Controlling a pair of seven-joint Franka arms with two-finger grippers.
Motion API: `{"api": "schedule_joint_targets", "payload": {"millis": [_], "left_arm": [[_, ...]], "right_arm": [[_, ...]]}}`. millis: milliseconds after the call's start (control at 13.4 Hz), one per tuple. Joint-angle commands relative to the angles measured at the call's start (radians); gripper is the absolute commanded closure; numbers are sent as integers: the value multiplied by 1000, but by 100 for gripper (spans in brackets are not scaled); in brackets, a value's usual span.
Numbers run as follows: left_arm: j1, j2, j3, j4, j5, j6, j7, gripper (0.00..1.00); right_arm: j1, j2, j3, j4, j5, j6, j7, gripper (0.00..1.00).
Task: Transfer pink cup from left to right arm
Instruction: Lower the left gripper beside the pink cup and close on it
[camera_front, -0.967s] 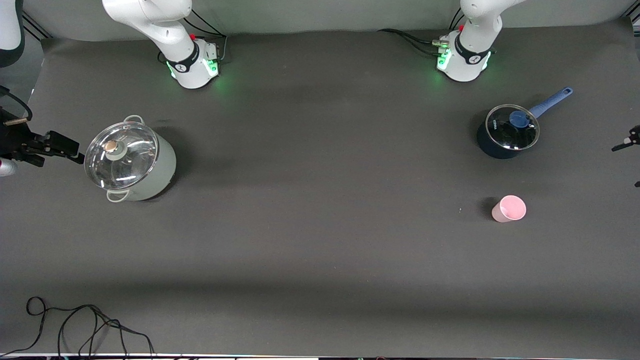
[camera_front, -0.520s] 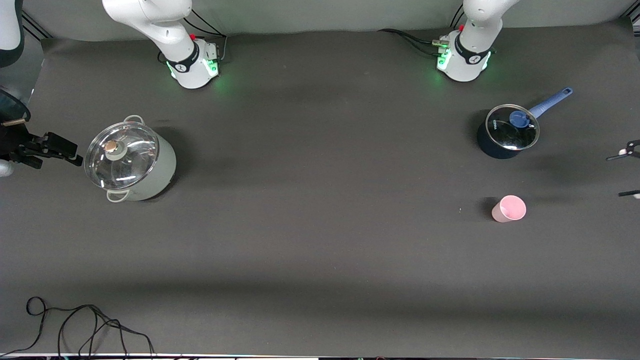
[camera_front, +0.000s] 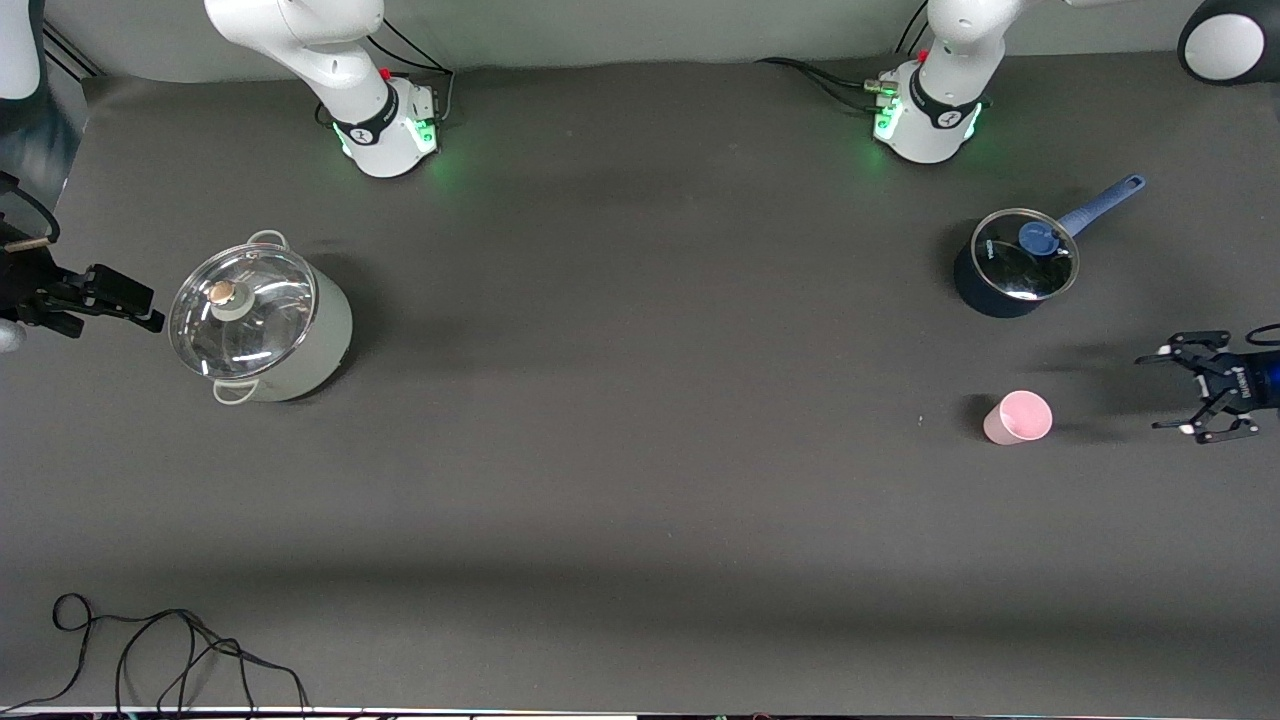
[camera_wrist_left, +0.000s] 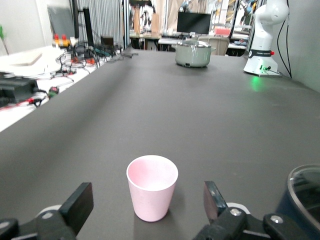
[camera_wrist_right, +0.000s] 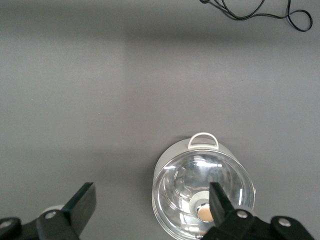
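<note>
As your table stands, you have one pink cup (camera_front: 1018, 417), upright and mouth up, toward the left arm's end, nearer the front camera than the one blue saucepan (camera_front: 1012, 266) with its glass lid. One grey-green stockpot (camera_front: 262, 330), lidded, sits toward the right arm's end. Your left gripper (camera_front: 1172, 392) is still well above the table, coming down toward the cup, jaws spread wide, holding nothing, apart from the cup. Your right gripper (camera_front: 148, 308) waits beside the stockpot, wide open, empty.
</note>
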Motion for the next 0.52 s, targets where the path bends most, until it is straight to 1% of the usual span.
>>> {"api": "schedule_joint_targets", "payload": {"millis": [0, 223, 446], "left_arm": [[7, 91, -8, 38, -57, -32, 102, 1], [8, 148, -11, 38, -88, -32, 179, 1], [8, 182, -11, 36, -102, -39, 220, 1]], "right_arm": [[7, -4, -3, 5, -8, 1, 3, 0], [7, -7, -3, 5, -7, -1, 3, 0], [5, -7, -3, 5, -7, -1, 3, 0]]}}
